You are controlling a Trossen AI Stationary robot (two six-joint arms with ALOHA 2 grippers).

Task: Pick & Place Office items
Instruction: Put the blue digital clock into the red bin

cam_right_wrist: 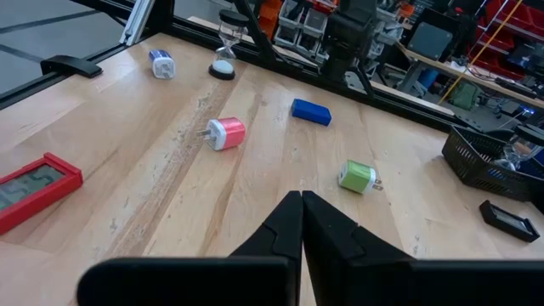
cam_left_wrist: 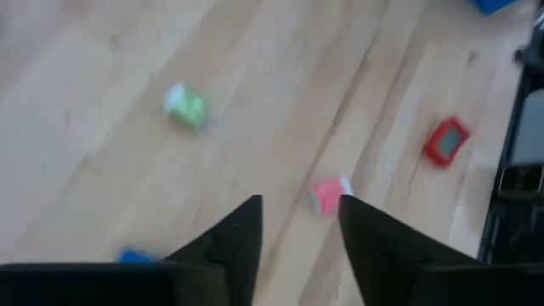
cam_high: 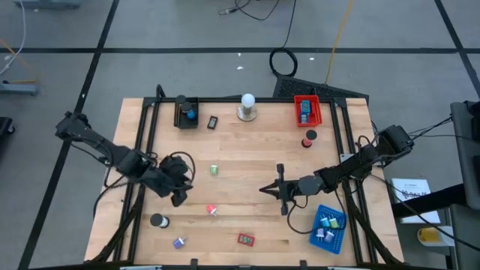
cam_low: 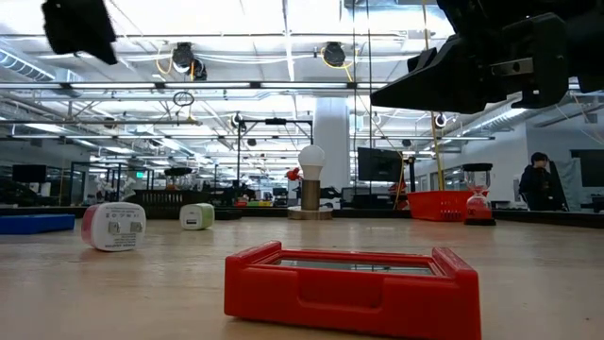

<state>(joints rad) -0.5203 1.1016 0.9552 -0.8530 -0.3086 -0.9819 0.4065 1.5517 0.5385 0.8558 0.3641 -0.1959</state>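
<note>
High view: pale wood-plank counter (cam_high: 247, 172); left hand (cam_high: 178, 196) beside small pink-white plug block (cam_high: 211, 210). Left wrist view: fingers (cam_left_wrist: 242, 234) apart, empty. Right wrist view: right hand (cam_right_wrist: 301, 223) closed, empty, over counter middle.

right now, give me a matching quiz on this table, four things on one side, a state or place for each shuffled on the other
Things:
1. left fingers
2. right fingers
3. red tray
4. bulb

States or places:
a. shut
b. open
c. stands between the black tray and the red tray
d. holds a blue piece

Pairs: 1-b, 2-a, 3-d, 4-c
</note>
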